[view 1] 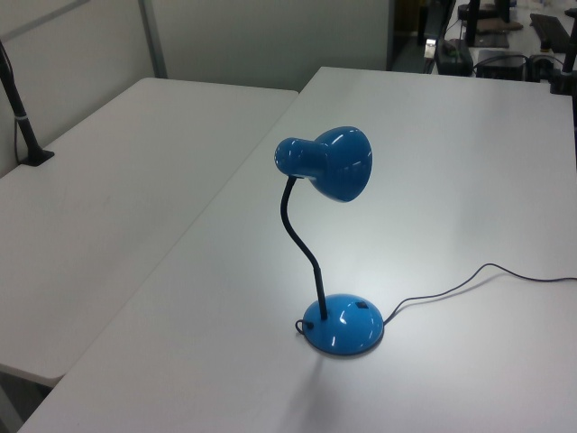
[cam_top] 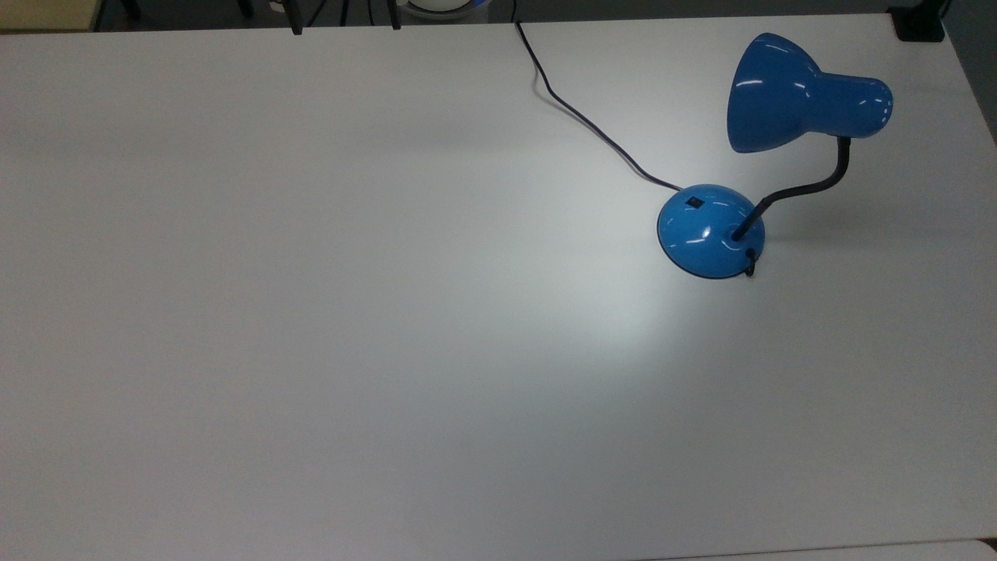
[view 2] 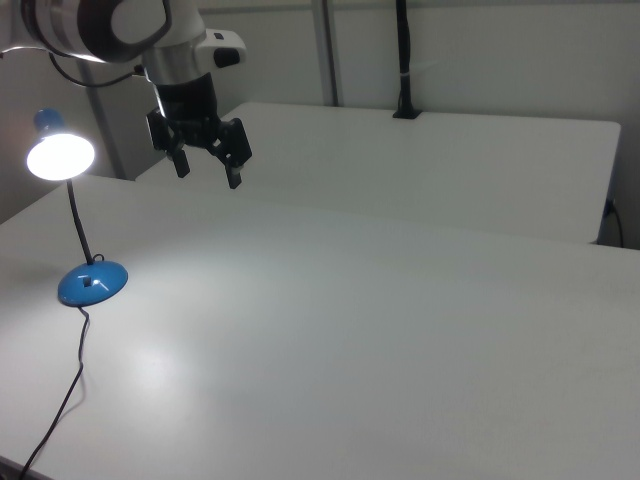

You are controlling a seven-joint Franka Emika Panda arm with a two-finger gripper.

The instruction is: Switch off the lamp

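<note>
- The lamp (cam_top: pixel 779 156) stands on the white surface (cam_top: pixel 311 312), near the top view's right and upper edge.
- It is lit: in the right view its shade (view 2: pixel 60 156) glows white, and a bright patch lies on the surface beside the base (cam_top: pixel 710 231).
- A small black switch (cam_top: pixel 695 202) sits on the domed base; the black gooseneck (cam_top: pixel 802 195) rises from the base and bends up to the shade.
- The cord (cam_top: pixel 576 109) runs from the base to the top view's upper edge.
- In the right view the gripper (view 2: pixel 207 158) hangs in the air, above the surface and well apart from the lamp, at the lamp's right.
- Its fingers (view 2: pixel 236 160) are spread apart, holding nothing.
</note>
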